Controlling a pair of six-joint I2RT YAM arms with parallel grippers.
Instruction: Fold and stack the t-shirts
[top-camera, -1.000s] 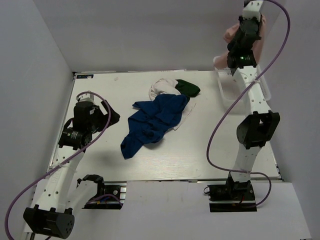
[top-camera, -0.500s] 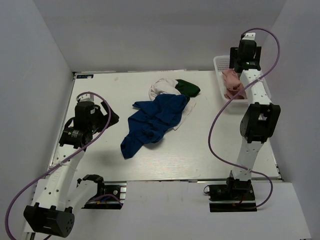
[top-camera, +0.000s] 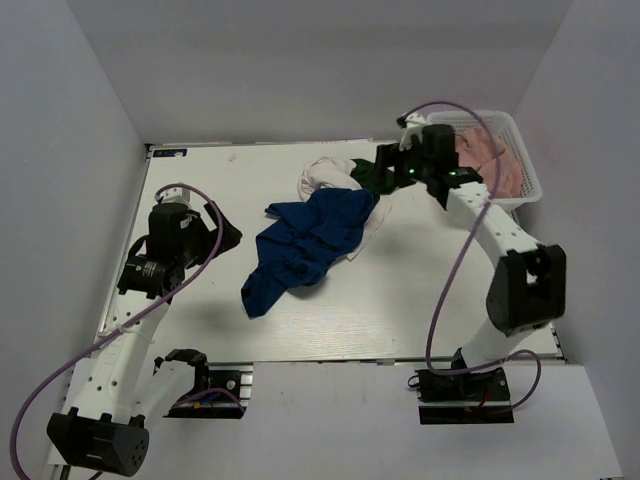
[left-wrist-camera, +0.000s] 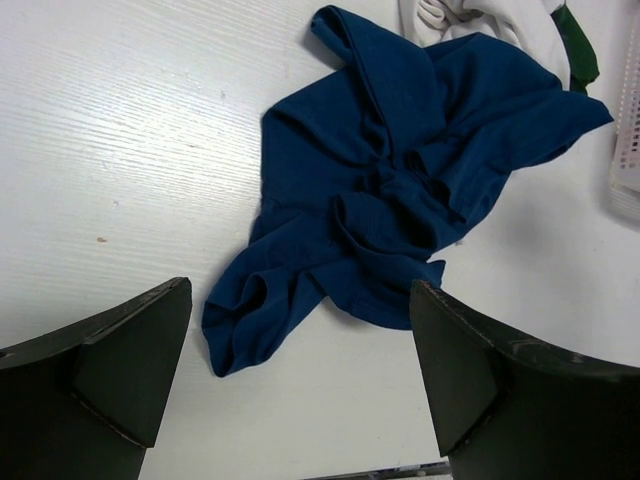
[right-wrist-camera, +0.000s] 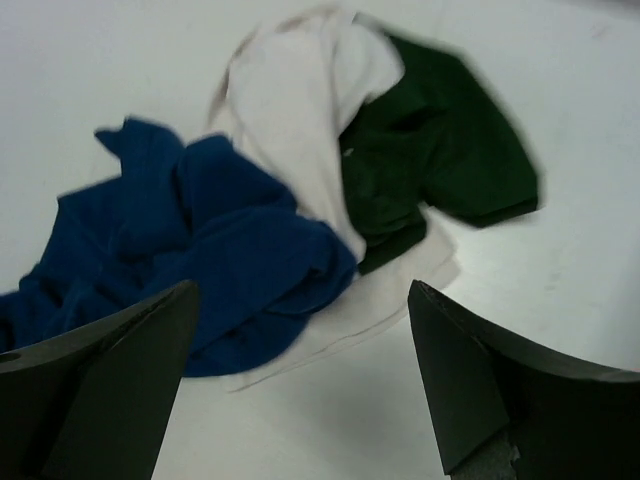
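A crumpled blue t-shirt (top-camera: 305, 245) lies mid-table, overlapping a cream t-shirt (top-camera: 328, 172) with a dark green sleeve (top-camera: 378, 180). A dusty pink t-shirt (top-camera: 490, 150) sits bunched in the white basket (top-camera: 528, 185) at the back right. My right gripper (top-camera: 392, 168) hovers open well above the green sleeve; its wrist view shows the blue shirt (right-wrist-camera: 190, 260), cream cloth (right-wrist-camera: 300, 130) and green sleeve (right-wrist-camera: 440, 170) ahead of the empty right gripper (right-wrist-camera: 300, 390). My left gripper (top-camera: 225, 235) stands open and empty left of the blue shirt (left-wrist-camera: 400, 190), which lies beyond the left gripper (left-wrist-camera: 300, 380).
The basket's mesh wall (left-wrist-camera: 628, 130) shows at the right edge of the left wrist view. Grey walls close in the table on the left, back and right. Bare white tabletop (top-camera: 400, 290) lies in front of the shirts.
My right gripper let the pink shirt drop into the basket, opened, and swung down and left from above the basket to the cream and green shirt. The left arm stayed put.
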